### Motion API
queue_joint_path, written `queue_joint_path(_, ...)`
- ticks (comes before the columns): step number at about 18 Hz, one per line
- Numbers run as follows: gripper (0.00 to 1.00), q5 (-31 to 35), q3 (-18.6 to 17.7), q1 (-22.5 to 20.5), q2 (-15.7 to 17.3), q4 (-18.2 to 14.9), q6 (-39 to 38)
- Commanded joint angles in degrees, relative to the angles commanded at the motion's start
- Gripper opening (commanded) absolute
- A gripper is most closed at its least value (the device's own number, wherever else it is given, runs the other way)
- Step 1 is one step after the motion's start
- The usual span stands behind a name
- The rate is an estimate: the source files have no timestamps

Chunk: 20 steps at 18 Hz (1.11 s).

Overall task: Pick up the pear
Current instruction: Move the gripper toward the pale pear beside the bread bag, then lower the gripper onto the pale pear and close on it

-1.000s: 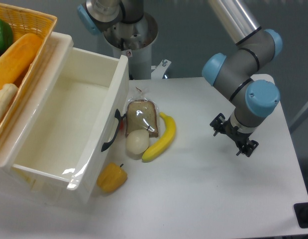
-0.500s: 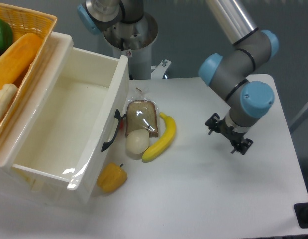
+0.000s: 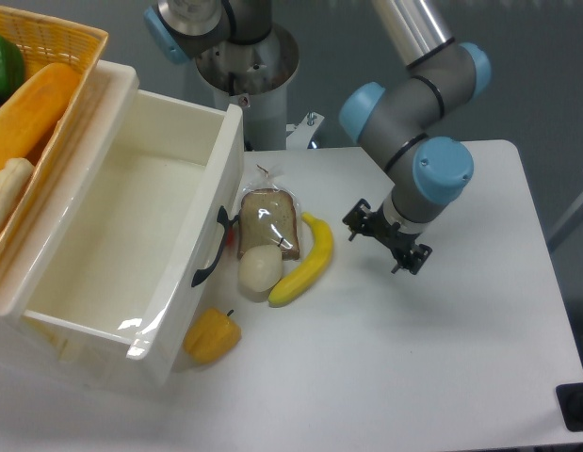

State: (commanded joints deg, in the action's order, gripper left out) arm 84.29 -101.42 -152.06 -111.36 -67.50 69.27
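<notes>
The pear point(image 3: 260, 268) is a small pale cream, roundish fruit lying on the white table, touching the bagged bread slice behind it and the banana on its right. My gripper point(image 3: 385, 242) hangs over the table to the right of the banana, well apart from the pear. Its dark fingers point downward and hold nothing. From this angle the gap between the fingers does not show clearly.
A yellow banana point(image 3: 307, 260) lies right of the pear. Sliced bread in a clear bag point(image 3: 267, 221) sits behind it. A yellow-orange bell pepper point(image 3: 212, 336) lies in front. A large white open bin point(image 3: 140, 235) and a wicker basket point(image 3: 48, 56) stand at left.
The arm has swung left across the table, carrying the gripper from the right side toward the banana and pear. The fruit has not moved.
</notes>
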Motion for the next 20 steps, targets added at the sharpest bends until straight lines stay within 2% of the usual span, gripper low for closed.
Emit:
queue_joint_path(2,1.0,0.17,-0.89,2.64,-0.17,0.0,-2.82)
queue_joint_path(4,1.0,0.0,-1.06,3.26,0.0,-0.26,-3.18)
queue_joint_path(11,1.0,0.18,-1.15,5.72,1.32,-5.88,-3.18)
queue_joint_path(14,0.95,0.09,-1.15,7.12,1.67,-7.47,-3.44)
queue_joint_path(17,0.91,0.18,-1.15,8.0,1.94,-7.56,-4.93)
queue_joint_path(20,0.77,0.35,-1.15,8.36,1.5,-7.56,-5.55)
